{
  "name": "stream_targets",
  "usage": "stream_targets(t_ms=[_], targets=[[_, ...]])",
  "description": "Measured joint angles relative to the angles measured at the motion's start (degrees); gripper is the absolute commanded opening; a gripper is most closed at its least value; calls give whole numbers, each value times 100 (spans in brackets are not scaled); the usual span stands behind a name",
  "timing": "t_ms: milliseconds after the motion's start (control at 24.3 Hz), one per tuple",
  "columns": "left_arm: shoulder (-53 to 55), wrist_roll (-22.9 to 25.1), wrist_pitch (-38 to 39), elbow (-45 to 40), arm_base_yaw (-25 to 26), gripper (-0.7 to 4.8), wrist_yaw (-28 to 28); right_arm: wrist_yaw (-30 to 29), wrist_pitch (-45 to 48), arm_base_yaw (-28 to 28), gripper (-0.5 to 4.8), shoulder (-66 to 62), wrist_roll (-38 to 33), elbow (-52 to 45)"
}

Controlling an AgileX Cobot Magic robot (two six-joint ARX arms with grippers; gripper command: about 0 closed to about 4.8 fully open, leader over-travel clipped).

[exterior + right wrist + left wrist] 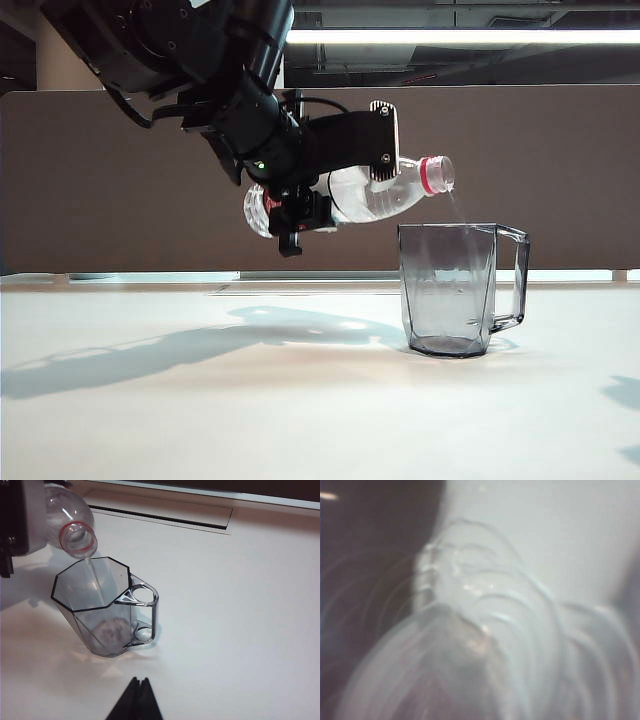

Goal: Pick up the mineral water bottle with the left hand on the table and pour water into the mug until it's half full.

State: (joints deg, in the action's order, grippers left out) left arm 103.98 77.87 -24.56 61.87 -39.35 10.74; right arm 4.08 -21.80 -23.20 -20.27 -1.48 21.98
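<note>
My left gripper (328, 192) is shut on the mineral water bottle (375, 193) and holds it tipped nearly level in the air. The bottle's open, red-ringed mouth (79, 537) hangs just over the rim of the mug (455, 290). A thin stream of water (460, 212) falls into the mug (100, 610), which stands upright on the table (250, 400) with its handle away from the arm. In the left wrist view the bottle (485, 645) is a blurred close mass that hides the jaws. My right gripper (139, 681) is shut, empty and apart from the mug.
A long dark slot (165, 516) runs along the table's back edge. Behind the table stands a brown partition (560, 170). The left arm's shadow (180, 345) lies on the white top to the left of the mug.
</note>
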Motion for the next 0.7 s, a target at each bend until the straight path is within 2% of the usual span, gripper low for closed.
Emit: stream_targets(t_ms=[82, 411, 699], targets=[[-2, 229, -160, 13, 0, 232, 0, 0, 0, 0, -5, 2, 0, 0], [-2, 468, -162, 13, 0, 232, 0, -2, 0, -2, -5, 0, 0, 0], [-2, 485, -162, 13, 0, 232, 0, -2, 0, -2, -5, 2, 0, 0]])
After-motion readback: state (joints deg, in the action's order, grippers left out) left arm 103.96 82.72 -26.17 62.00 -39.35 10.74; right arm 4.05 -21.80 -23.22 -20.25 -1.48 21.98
